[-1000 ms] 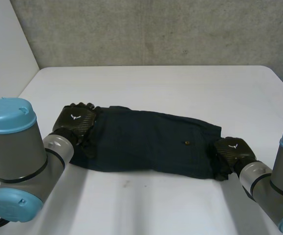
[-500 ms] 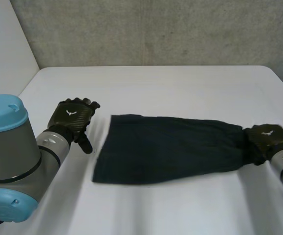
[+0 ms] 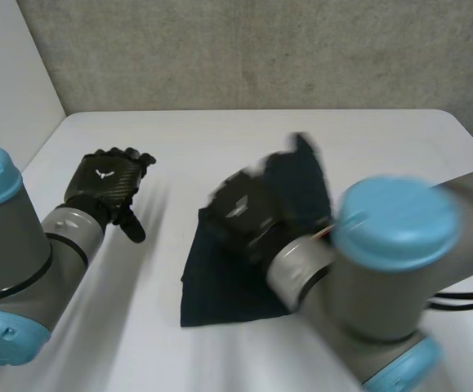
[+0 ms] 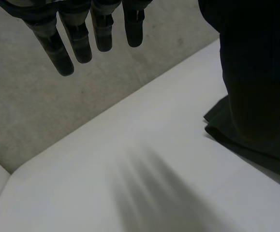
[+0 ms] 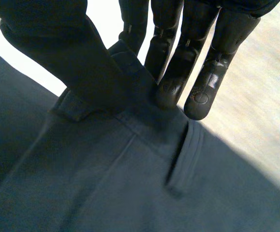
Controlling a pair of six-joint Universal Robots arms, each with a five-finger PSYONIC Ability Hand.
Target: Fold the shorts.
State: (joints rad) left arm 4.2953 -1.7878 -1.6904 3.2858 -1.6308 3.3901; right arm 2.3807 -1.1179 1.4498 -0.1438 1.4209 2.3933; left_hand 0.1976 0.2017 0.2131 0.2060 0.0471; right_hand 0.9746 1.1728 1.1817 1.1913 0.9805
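One edge of shorts (image 3: pixel 220 286) pinched by right hand (image 3: pixel 240 214) fingers (image 5: pixel 171 82) above table (image 3: pixel 220 139); left hand (image 3: pixel 105 184) straight-fingered, empty, nearby.

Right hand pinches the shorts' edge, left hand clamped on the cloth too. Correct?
No. The left hand is open, fingers straight, clear of the shorts, as the left wrist view shows. The right hand does pinch the shorts' edge.
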